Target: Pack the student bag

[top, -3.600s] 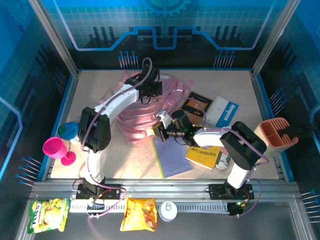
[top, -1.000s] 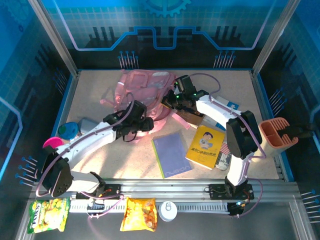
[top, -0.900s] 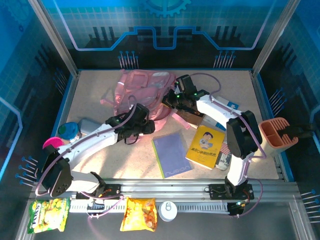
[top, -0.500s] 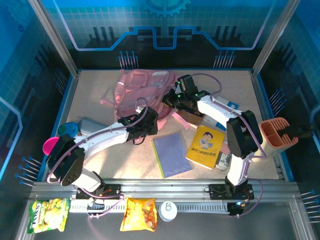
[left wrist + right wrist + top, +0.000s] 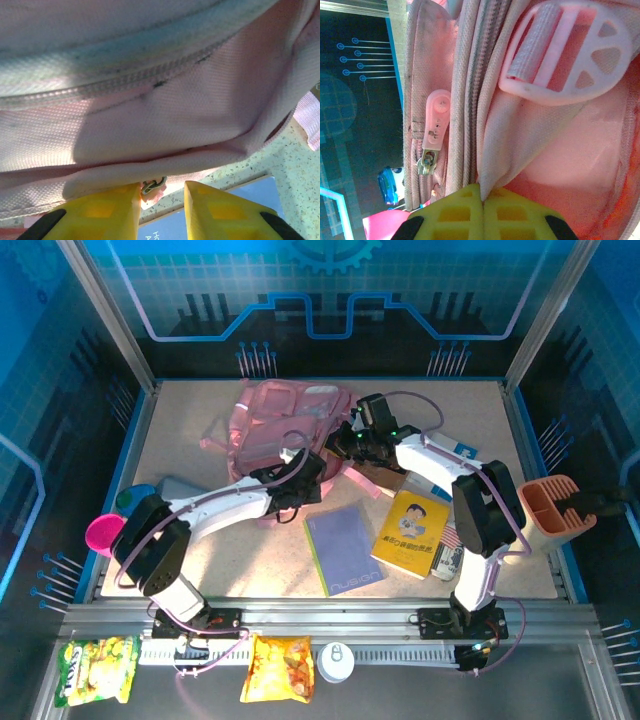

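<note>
The student bag (image 5: 283, 423), pink and soft, lies at the back middle of the table. My right gripper (image 5: 345, 446) is at its right edge, shut on a fold of the pink fabric (image 5: 495, 145) beside the zip track; a pink zip pull (image 5: 434, 125) and a pink strap buckle (image 5: 565, 50) lie close by. My left gripper (image 5: 306, 486) is at the bag's near edge. In the left wrist view its yellow fingers (image 5: 112, 207) stand a little apart under the bag (image 5: 160, 100). A small metal zip pull (image 5: 152, 186) sits in the gap, against the left finger.
A purple notebook (image 5: 345, 548) and a yellow book (image 5: 412, 530) lie in front of the bag. A brown book (image 5: 383, 476) and a white-blue box (image 5: 456, 454) lie to the right. A pink cup (image 5: 105, 535) stands left and an orange holder (image 5: 550, 505) right.
My left arm has swung right along the bag's near edge and its jaws have narrowed around the zip pull. The right gripper has stayed clamped on the fabric.
</note>
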